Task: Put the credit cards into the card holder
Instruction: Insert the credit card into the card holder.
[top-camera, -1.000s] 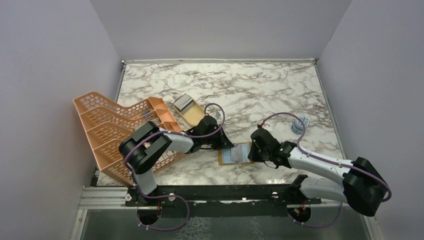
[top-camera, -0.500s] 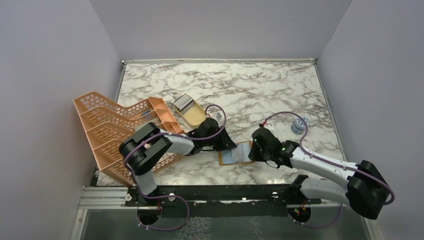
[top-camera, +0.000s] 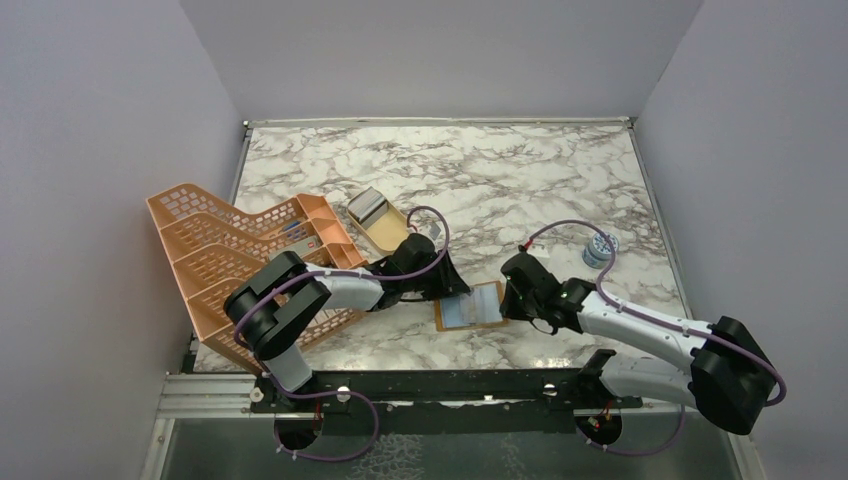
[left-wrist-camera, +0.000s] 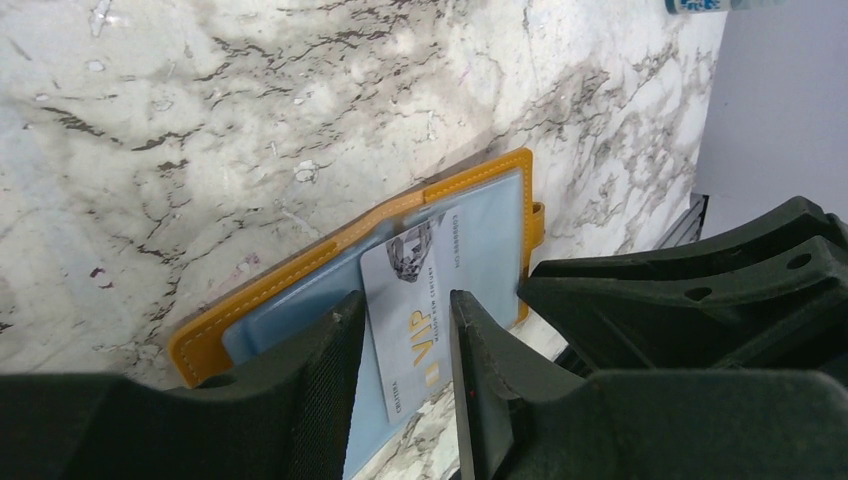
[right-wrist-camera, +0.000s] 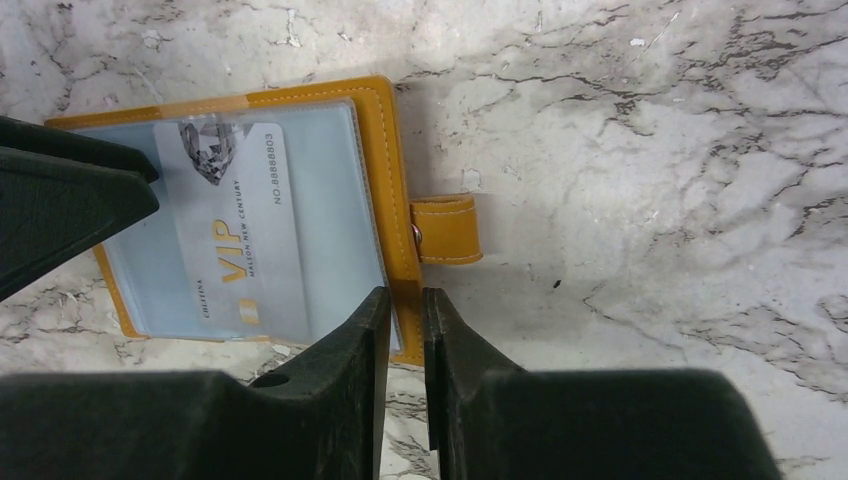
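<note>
Top external: card holder (top-camera: 488, 303) open flat by the tabletop's (top-camera: 450, 180) near edge, long axis along it, snap tab (right-wrist-camera: 447, 230) rightward. Astride the credit card (right-wrist-camera: 235, 235), left gripper (left-wrist-camera: 403, 300) half open; right gripper (right-wrist-camera: 405, 295) barely parted at holder's border.

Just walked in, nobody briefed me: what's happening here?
The robot is loading a card holder, which lies open on the marble table. A silvery VIP card sits on its pale blue inside. The left hand is open, fingers either side of that card; the right hand is at the holder's snap-side edge, grip unclear.
</note>
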